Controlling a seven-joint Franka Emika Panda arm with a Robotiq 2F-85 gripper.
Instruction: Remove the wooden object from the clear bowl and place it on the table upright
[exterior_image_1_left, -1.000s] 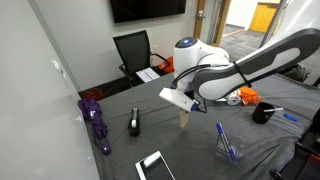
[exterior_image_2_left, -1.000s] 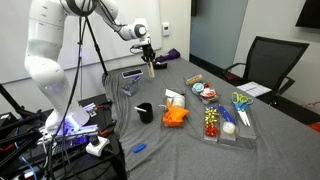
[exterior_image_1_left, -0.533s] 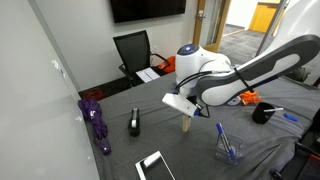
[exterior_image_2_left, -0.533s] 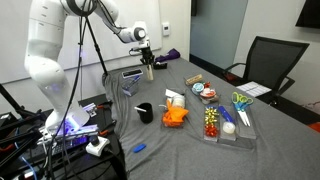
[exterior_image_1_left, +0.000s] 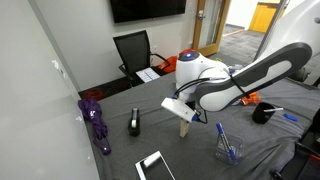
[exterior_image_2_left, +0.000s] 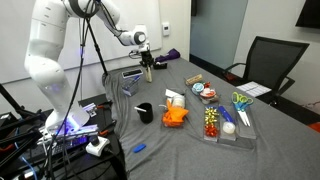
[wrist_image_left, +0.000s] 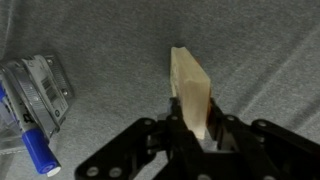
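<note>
My gripper (wrist_image_left: 192, 128) is shut on the light tan wooden block (wrist_image_left: 189, 88). In both exterior views the block (exterior_image_1_left: 185, 127) hangs upright under the gripper (exterior_image_1_left: 180, 108), its lower end at or just above the dark grey table (exterior_image_1_left: 190, 155); it shows small in an exterior view (exterior_image_2_left: 148, 71). The clear bowl (exterior_image_1_left: 227, 150) stands to one side of the block with a blue pen (exterior_image_1_left: 223, 140) in it. In the wrist view the clear bowl (wrist_image_left: 35, 92) lies at the left with the blue pen (wrist_image_left: 38, 152).
A black stapler-like thing (exterior_image_1_left: 134, 123), a purple object (exterior_image_1_left: 96, 122) and a tablet (exterior_image_1_left: 155, 166) lie near the block. A black cup (exterior_image_2_left: 145, 112), orange items (exterior_image_2_left: 175, 116) and trays (exterior_image_2_left: 225, 122) sit further along the table. An office chair (exterior_image_1_left: 133, 52) stands behind.
The gripper has lowered with the wooden block, bringing its lower end down toward the table. The bowl and other items have not moved.
</note>
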